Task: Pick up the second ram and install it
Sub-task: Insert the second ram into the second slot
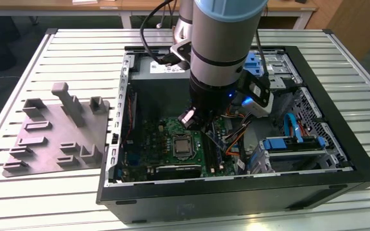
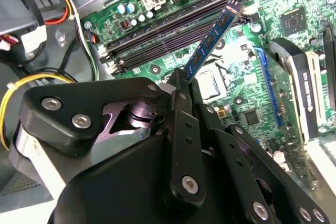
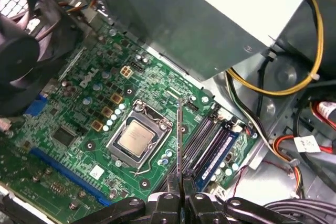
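Table: here's a pale metal tabletop of long parallel slats (image 1: 69,43), spanning the exterior view.
Behind it: a light wooden desk on white legs (image 1: 140,6) along the far side, with white papers (image 1: 85,2) on top.
Floor: a dark floor (image 1: 24,26), off the exterior view's left.
Far corner: a brown wooden panel (image 1: 355,21), on the exterior view's right.
Light: even and soft over the slats.

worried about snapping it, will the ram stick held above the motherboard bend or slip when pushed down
Probably stiff: the second ram juts straight from the jaws without sagging. Likely light, looking very thin edge-on. Its flat faces might slip if pressed.
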